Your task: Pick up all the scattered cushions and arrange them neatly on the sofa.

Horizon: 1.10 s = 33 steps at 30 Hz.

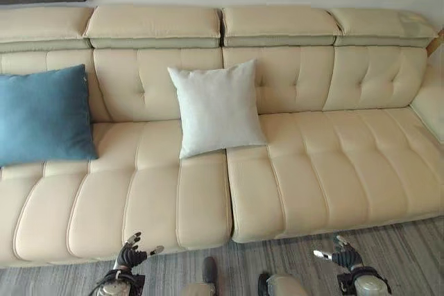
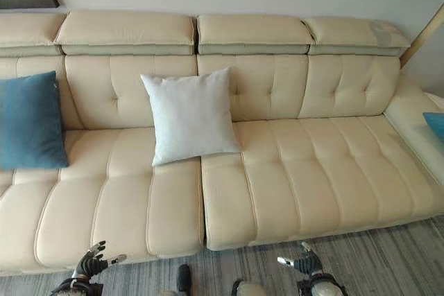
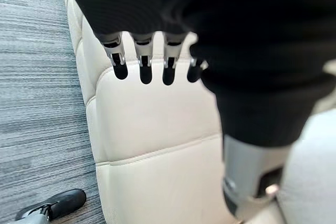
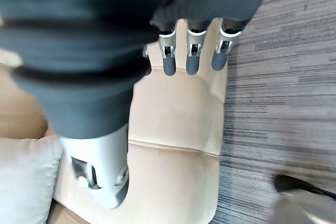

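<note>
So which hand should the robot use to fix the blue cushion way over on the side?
Probably the left hand. The blue cushion leans at the sofa's left end, on that hand's side; the right hand hangs farther away. Both are open.

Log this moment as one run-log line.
left hand: open, empty, low before sofa | right hand: open, empty | white cushion: upright on seat | blue cushion: upright, far left

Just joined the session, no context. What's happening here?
The robot stands facing a cream sofa with nothing in either hand. Left hand and right hand hang low by the sofa's front edge, fingers relaxed. A white cushion leans upright against the backrest near the middle; a blue cushion leans at the left end. In the right eye view, a sliver of another blue cushion shows at the far right edge.
</note>
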Tool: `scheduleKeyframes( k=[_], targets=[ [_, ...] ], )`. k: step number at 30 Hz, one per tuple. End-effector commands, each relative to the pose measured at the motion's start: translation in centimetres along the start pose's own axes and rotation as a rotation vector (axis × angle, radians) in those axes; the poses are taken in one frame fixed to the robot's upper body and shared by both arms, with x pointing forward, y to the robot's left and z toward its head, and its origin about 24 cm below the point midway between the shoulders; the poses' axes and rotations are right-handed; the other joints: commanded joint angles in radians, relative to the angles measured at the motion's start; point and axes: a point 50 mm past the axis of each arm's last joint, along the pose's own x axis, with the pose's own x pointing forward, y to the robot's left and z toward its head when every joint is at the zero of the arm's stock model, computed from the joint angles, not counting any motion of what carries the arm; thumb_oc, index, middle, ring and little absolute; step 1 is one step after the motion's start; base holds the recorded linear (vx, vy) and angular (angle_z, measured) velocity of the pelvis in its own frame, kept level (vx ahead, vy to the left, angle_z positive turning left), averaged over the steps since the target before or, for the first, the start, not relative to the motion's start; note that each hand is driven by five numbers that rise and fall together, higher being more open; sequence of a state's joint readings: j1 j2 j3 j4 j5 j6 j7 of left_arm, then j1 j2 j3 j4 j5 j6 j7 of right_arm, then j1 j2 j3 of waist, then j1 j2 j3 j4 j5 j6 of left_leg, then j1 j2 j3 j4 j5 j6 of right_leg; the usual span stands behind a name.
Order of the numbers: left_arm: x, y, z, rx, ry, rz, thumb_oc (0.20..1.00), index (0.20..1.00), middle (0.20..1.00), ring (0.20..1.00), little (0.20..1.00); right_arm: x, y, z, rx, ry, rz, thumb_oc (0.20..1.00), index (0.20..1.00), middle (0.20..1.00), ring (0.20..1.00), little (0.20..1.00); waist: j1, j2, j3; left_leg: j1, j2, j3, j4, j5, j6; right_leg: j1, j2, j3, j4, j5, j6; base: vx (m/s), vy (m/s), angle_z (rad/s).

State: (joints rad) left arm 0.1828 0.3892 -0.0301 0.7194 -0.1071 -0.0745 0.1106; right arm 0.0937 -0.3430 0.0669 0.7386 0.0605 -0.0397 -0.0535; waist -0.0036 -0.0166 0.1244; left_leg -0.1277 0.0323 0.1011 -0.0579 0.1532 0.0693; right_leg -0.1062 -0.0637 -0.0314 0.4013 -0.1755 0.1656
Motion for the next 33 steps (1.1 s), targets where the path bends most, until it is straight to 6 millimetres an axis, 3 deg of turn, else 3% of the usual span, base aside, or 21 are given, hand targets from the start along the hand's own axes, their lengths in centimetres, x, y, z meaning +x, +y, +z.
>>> scheduleKeyframes(
  k=[1, 5, 6, 7, 8, 10, 13, 16, 22, 26, 29, 30, 31, 32, 33],
  targets=[
    [0.8, 1.0, 2.6, -0.047, -0.094, 0.057, 1.000, 1.000, 1.000, 1.000, 1.000, 0.4, 0.0, 2.8, 0.043, -0.117, -0.009, 1.000, 1.000, 1.000, 1.000, 1.000, 0.039, -0.033, 0.014, -0.031, -0.045, -0.009, -0.008, -0.052, -0.097, 0.090, 0.034, -0.001, -0.230, 0.042, -0.061, -0.26, -0.271, 0.24],
    [1.0, -0.1, 3.5, -0.072, -0.125, 0.026, 1.000, 1.000, 1.000, 1.000, 1.000, 0.5, -1.0, 3.8, 0.076, -0.157, -0.052, 1.000, 1.000, 1.000, 1.000, 1.000, 0.038, -0.024, 0.043, -0.152, -0.030, -0.013, 0.074, 0.000, -0.160, 0.104, 0.068, 0.007, -0.374, 0.062, -0.096, -0.26, -0.158, 0.49],
    [1.0, -0.5, 3.9, -0.077, -0.138, 0.014, 1.000, 1.000, 1.000, 1.000, 1.000, 0.5, -1.5, 4.3, 0.072, -0.173, -0.066, 1.000, 1.000, 1.000, 1.000, 1.000, 0.037, -0.023, 0.057, -0.169, -0.035, -0.021, 0.108, -0.018, -0.163, 0.094, 0.065, 0.003, -0.385, 0.073, -0.096, -0.41, -0.061, 0.45],
    [0.9, -0.7, 3.8, -0.060, -0.138, -0.009, 1.000, 1.000, 1.000, 1.000, 1.000, 0.5, -1.9, 4.6, 0.067, -0.183, -0.070, 1.000, 1.000, 1.000, 1.000, 1.000, 0.018, -0.042, 0.056, -0.138, -0.057, -0.046, 0.177, -0.113, -0.125, 0.065, 0.033, -0.005, -0.375, 0.107, -0.087, -0.30, -0.032, 0.13],
    [0.9, -0.7, 3.8, -0.060, -0.138, -0.009, 1.000, 1.000, 1.000, 1.000, 1.000, 0.5, -1.9, 4.6, 0.067, -0.184, -0.070, 1.000, 1.000, 1.000, 1.000, 1.000, 0.018, -0.041, 0.054, -0.141, -0.057, -0.046, 0.177, -0.111, -0.125, 0.062, 0.034, -0.006, -0.376, 0.109, -0.088, -0.22, -0.003, -0.05],
    [0.6, -0.9, 3.7, -0.084, -0.143, -0.019, 1.000, 1.000, 1.000, 1.000, 1.000, 0.4, -2.0, 4.8, 0.074, -0.194, -0.068, 1.000, 1.000, 1.000, 1.000, 1.000, 0.008, -0.048, 0.051, -0.098, -0.075, -0.099, 0.192, -0.167, -0.117, 0.039, 0.025, 0.005, -0.372, 0.131, -0.083, -0.07, 0.033, 0.10],
    [0.4, -1.1, 3.5, -0.093, -0.139, -0.022, 1.000, 1.000, 1.000, 1.000, 1.000, 0.4, -1.9, 4.3, 0.079, -0.181, -0.068, 1.000, 1.000, 1.000, 1.000, 1.000, 0.001, -0.035, 0.041, -0.067, -0.079, -0.142, 0.159, -0.170, -0.109, 0.031, 0.033, 0.016, -0.371, 0.131, -0.080, 0.02, 0.049, -0.11],
    [0.5, -0.7, 3.6, -0.069, -0.144, -0.029, 1.000, 1.000, 1.000, 1.000, 1.000, 0.3, -1.9, 3.6, 0.135, -0.156, -0.070, 1.000, 1.000, 1.000, 1.000, 1.000, -0.021, -0.025, 0.016, -0.003, -0.072, -0.114, 0.077, -0.165, -0.093, 0.024, 0.033, 0.034, -0.362, 0.136, -0.068, 0.06, 0.125, -0.16],
    [0.5, -0.6, 3.8, -0.063, -0.151, -0.035, 1.000, 1.000, 1.000, 1.000, 1.000, 0.3, -1.5, 3.3, 0.145, -0.136, -0.058, 1.000, 1.000, 1.000, 1.000, 1.000, -0.028, -0.026, 0.021, 0.016, -0.074, -0.073, 0.085, -0.186, -0.076, 0.009, 0.033, 0.092, -0.340, 0.153, -0.054, 0.01, 0.090, -0.62],
    [0.3, -0.5, 3.6, -0.057, -0.150, -0.035, 1.000, 1.000, 1.000, 1.000, 1.000, 0.4, -1.1, 3.4, 0.134, -0.131, -0.044, 1.000, 1.000, 1.000, 1.000, 1.000, -0.031, -0.029, 0.025, 0.027, -0.069, -0.014, 0.103, -0.210, -0.063, -0.024, 0.046, 0.161, -0.315, 0.171, -0.039, 0.00, 0.073, -0.78],
    [0.3, -0.4, 3.7, -0.049, -0.155, -0.034, 1.000, 1.000, 1.000, 1.000, 1.000, 0.4, -0.9, 3.7, 0.131, -0.141, -0.035, 1.000, 1.000, 1.000, 1.000, 1.000, -0.036, -0.030, 0.033, 0.038, -0.059, 0.028, 0.106, -0.221, -0.059, -0.048, 0.053, 0.174, -0.290, 0.178, -0.026, -0.02, 0.018, -0.83],
    [0.3, -0.4, 3.9, -0.050, -0.161, -0.032, 1.000, 1.000, 1.000, 1.000, 1.000, 0.5, -0.7, 3.9, 0.128, -0.147, -0.031, 1.000, 1.000, 1.000, 1.000, 1.000, -0.034, -0.031, 0.037, 0.035, -0.050, 0.048, 0.109, -0.221, -0.058, -0.065, 0.050, 0.162, -0.278, 0.183, -0.024, -0.03, -0.030, -1.11],
    [0.3, -0.2, 4.4, -0.052, -0.183, -0.026, 1.000, 1.000, 1.000, 1.000, 1.000, 0.6, -0.6, 4.4, 0.124, -0.163, -0.031, 1.000, 1.000, 1.000, 1.000, 1.000, -0.020, -0.027, 0.044, 0.040, -0.034, 0.081, 0.112, -0.227, -0.059, -0.072, 0.025, 0.093, -0.271, 0.178, -0.022, -0.01, -0.091, -1.09],
    [0.3, -0.2, 4.7, -0.052, -0.192, -0.029, 1.000, 1.000, 1.000, 1.000, 1.000, 0.7, -0.3, 4.7, 0.118, -0.173, -0.024, 1.000, 1.000, 1.000, 1.000, 1.000, -0.013, -0.022, 0.043, 0.053, -0.012, 0.113, 0.106, -0.230, -0.064, -0.065, -0.018, -0.028, -0.264, 0.162, -0.032, 0.01, -0.180, -1.76],
    [0.5, -0.1, 5.0, -0.063, -0.195, -0.023, 1.000, 1.000, 1.000, 1.000, 1.000, 0.9, 0.1, 5.5, 0.116, -0.192, -0.018, 1.000, 1.000, 1.000, 1.000, 1.000, 0.009, -0.020, 0.035, 0.071, 0.025, 0.173, 0.109, -0.232, -0.071, -0.054, -0.086, -0.205, -0.242, 0.144, -0.046, 0.03, -0.161, -1.74]
  ],
)
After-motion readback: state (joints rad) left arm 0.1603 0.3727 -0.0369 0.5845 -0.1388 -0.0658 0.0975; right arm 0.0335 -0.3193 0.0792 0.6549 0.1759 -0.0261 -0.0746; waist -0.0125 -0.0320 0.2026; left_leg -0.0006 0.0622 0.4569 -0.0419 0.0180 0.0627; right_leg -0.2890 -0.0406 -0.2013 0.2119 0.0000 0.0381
